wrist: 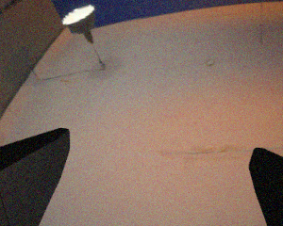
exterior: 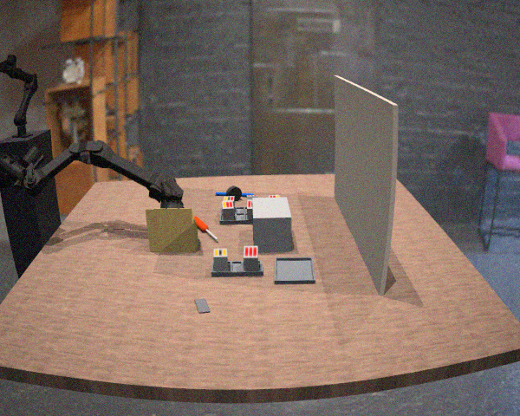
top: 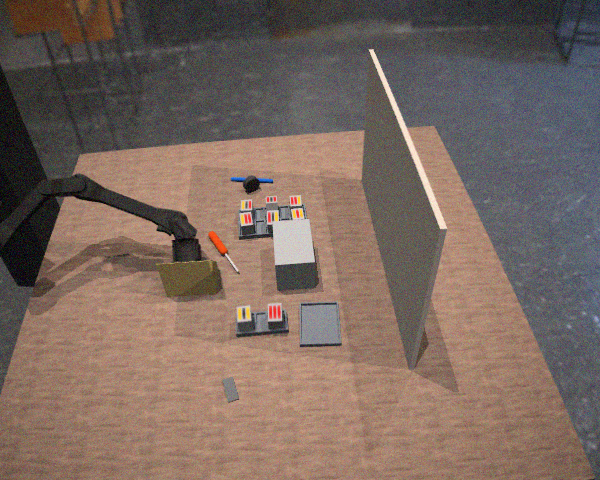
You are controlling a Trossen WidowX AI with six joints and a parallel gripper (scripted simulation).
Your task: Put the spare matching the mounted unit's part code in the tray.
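One arm: you have a single black six-joint arm (top: 109,198) reaching out past the left edge of the brown wooden bench (top: 135,423), base standing just behind the olive-yellow box (top: 189,277).
Tool state: your black parallel-jaw gripper (top: 185,250) stands wide with nothing between the jaws; the wrist view shows only the blurred room between the two dark fingertips.
Mounted unit: the grey block with a pale top (top: 294,253) sits mid-bench; its back, where the code is printed, cannot be read from any view here.
Spares near you: the dark holder toward the near edge (top: 261,322) carries two small blocks, a yellow-labelled spare (top: 243,313) and a red-striped spare (top: 274,311).
Spares farther off: a second dark holder (top: 256,227) behind the grey block holds several more labelled blocks, too small to tell apart.
Tray: the shallow grey tray (top: 319,323) lies just beside the near holder, toward the tall grey upright panel (top: 398,217); no spare is in it.
Clutter: an orange-handled screwdriver (top: 221,249) lies near the arm's base.
Step in hand: by my judgement, you are at the very start, with the code not yet known.
Next move: bring the wrist camera round behind the grey block before choosing any spare; guessing risks the wrong block.
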